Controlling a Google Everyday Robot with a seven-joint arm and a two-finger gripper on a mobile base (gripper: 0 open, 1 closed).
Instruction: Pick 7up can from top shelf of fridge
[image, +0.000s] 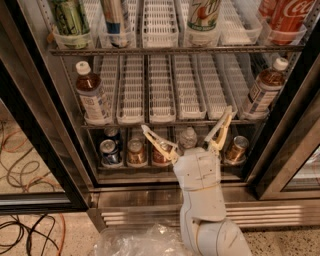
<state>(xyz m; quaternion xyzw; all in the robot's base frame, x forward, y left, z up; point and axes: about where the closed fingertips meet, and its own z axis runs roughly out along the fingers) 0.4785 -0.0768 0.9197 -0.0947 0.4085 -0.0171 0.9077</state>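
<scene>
While the 7up can (204, 15) stands upright in its white lane tray on the top shelf (165, 50) of the fridge (140, 197), our gripper (187, 120) sits well below it, in front of the lowest rack. We see its 2 fingers (222, 127) spread wide apart, holding nothing; the left one angles toward the small cans (135, 151) and the right one reaches up to the edge of the middle rack. On the top shelf, a blue-and-white can (116, 17) and a dark green can (70, 17) stand to the left of the 7up can, and a red Coca-Cola can (290, 17) stands to its right. 1 rack down, 2 brown bottles (92, 97) flank rows of white trays. A small clear bottle (187, 137) stands between the gripper's fingers, behind them. Crumpled clear plastic (135, 242) lies on the floor by our arm, and cables (20, 230) trail at the left.
</scene>
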